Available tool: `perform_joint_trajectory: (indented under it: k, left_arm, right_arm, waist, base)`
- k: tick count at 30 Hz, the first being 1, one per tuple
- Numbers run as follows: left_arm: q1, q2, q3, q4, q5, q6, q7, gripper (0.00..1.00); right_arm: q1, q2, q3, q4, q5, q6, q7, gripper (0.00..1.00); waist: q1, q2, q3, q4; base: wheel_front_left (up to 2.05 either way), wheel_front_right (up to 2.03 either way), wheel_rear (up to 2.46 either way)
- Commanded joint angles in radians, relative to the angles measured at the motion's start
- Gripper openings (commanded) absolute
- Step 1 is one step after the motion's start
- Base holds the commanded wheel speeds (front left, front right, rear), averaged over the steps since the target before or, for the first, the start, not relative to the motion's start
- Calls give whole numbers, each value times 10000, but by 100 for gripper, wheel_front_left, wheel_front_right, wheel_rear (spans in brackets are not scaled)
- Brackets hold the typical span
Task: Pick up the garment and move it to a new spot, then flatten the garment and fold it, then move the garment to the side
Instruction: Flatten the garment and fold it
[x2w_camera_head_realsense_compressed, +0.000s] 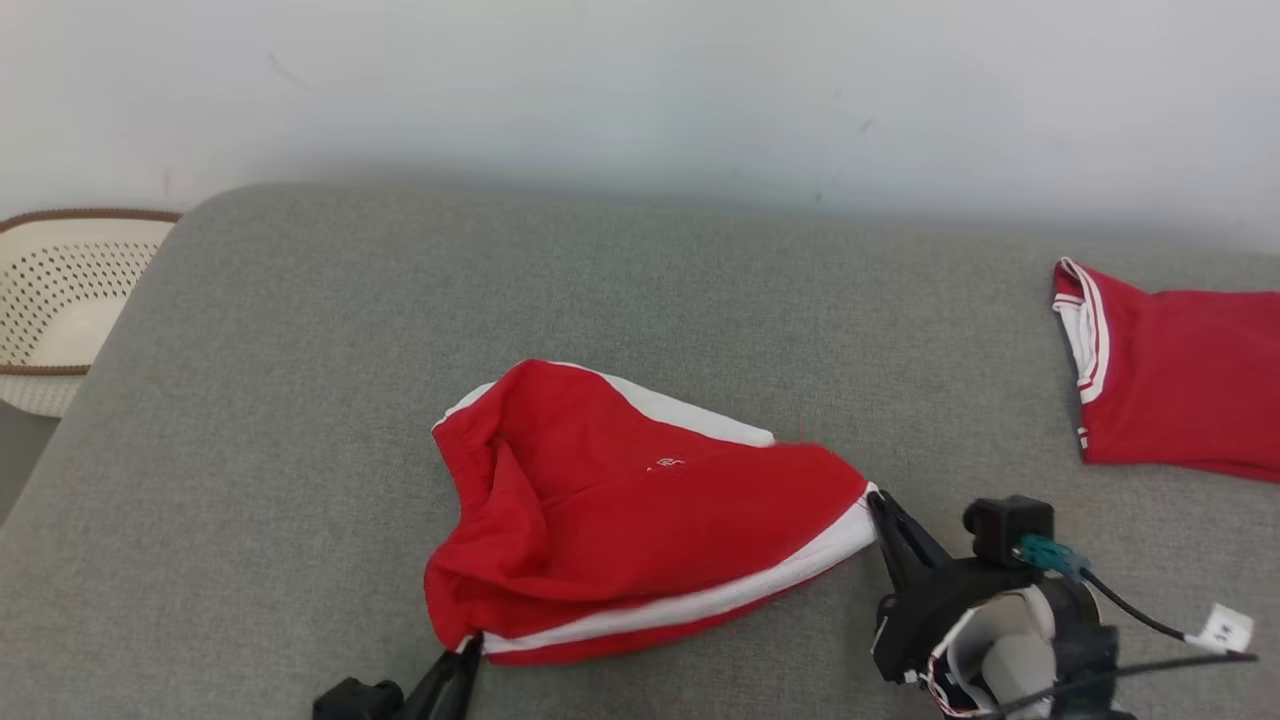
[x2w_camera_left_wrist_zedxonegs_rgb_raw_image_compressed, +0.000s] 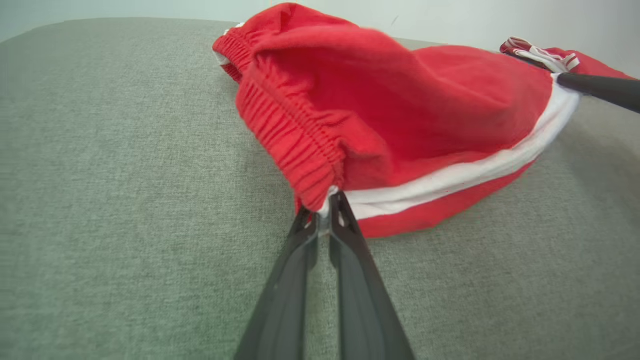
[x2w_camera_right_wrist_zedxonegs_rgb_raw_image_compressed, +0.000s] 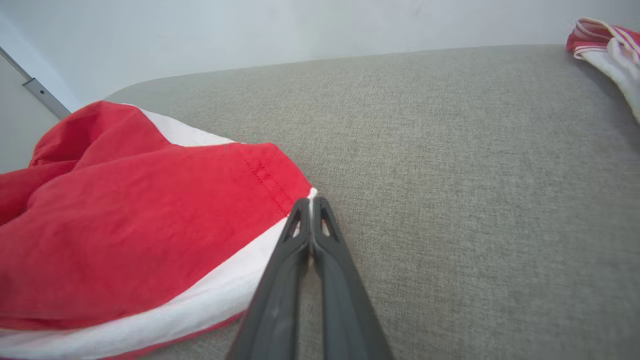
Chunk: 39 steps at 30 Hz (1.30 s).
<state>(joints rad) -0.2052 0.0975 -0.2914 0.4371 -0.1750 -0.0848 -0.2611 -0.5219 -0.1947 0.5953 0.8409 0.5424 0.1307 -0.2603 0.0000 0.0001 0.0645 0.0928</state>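
While left claw (x2w_camera_left_wrist_zedxonegs_rgb_raw_image_compressed: 325, 206) clamps garment (x2w_camera_head_realsense_compressed: 620, 510) waistband corner | right claw (x2w_camera_right_wrist_zedxonegs_rgb_raw_image_compressed: 311, 202) clamps hem corner | red cloth (x2w_camera_head_realsense_compressed: 1180, 380) cut off

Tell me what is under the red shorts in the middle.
The red shorts lie on the grey cushion, whose fabric shows all around them. Anything beneath the bunched cloth itself is covered and cannot be seen.

This looks like a plain home-style room used for laundry, though little of it shows. A wide grey fabric-covered cushion (x2w_camera_head_realsense_compressed: 300, 400) stands against a bare white wall (x2w_camera_head_realsense_compressed: 640, 80). A perforated cream laundry basket (x2w_camera_head_realsense_compressed: 60, 290) sits beside it. A red garment (x2w_camera_head_realsense_compressed: 620, 510) and a second red piece (x2w_camera_head_realsense_compressed: 1180, 390) lie on top.
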Motion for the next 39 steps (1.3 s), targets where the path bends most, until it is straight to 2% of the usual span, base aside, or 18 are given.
perform_joint_trajectory:
  k: [1,6,10,17,21,22,23,24,25,26,28,33,39]
  left_arm:
    - [186,162,106,-182,95,63,-56,0]
    - [-1,439,255,-709,-40,19,2,0]
    - [-794,739,181,-1091,16,-106,389,0]
    - [-3652,1249,-361,-1172,-448,-416,1644,0]
    - [-5870,1466,-914,-666,-1184,-442,2302,0]
    - [-5870,1466,-914,-666,-1184,-442,2302,0]
    - [-7123,1715,-1328,-330,-1424,-428,2552,0]
    - [-7123,1715,-1328,-330,-1424,-428,2552,0]
    - [-7661,1694,-1518,-136,-1646,-429,2688,0]
    - [-8865,1762,-1799,303,-2014,-431,2998,0]
    - [-9464,1806,-2000,476,-2134,-432,3111,0]
    - [-12459,1643,-2749,1589,-2900,-434,3492,0]
    - [-15626,1266,-3455,2965,-3373,-435,3291,0]
  right_arm:
    - [336,-141,-103,-303,5,1,-58,0]
    - [719,-205,-407,-1295,134,1,-58,0]
    - [349,-154,-503,-1891,596,1,4,0]
    - [-1575,-413,-584,-2277,994,1,534,0]
    - [-3230,-458,-727,-1972,1389,1,987,0]
    - [-3230,-458,-727,-1972,1389,1,987,0]
    - [-4162,-448,-831,-1739,1664,1,1225,0]
    - [-4162,-448,-831,-1739,1664,1,1225,0]
    - [-4677,-499,-843,-1616,1703,1,1323,0]
    - [-5657,-450,-1015,-1345,2096,1,1571,0]
    - [-6135,-449,-1127,-1196,2292,1,1659,0]
    - [-8591,-714,-1691,-338,3018,1,2016,0]
    - [-11049,-932,-1911,672,2987,3,2002,0]
  waist:
    - [0,-1,-171,-44]
    - [0,-1,-352,-319]
    - [0,-1,-315,-654]
    - [0,-1,499,-1114]
    - [0,-1,1248,-1293]
    - [0,-1,1248,-1293]
    - [0,-1,1716,-1359]
    - [0,-1,1716,-1359]
    - [0,-1,1952,-1382]
    - [0,-1,2455,-1447]
    - [0,-1,2686,-1476]
    - [0,-1,3714,-1537]
    - [0,-1,4563,-1734]
  base:
    - [0,0,0]
    - [0,0,0]
    - [0,0,0]
    - [0,0,0]
    - [0,0,0]
    - [0,0,0]
    - [0,0,0]
    - [0,0,0]
    - [0,0,0]
    - [0,0,0]
    - [0,0,0]
    - [0,0,0]
    - [0,0,0]
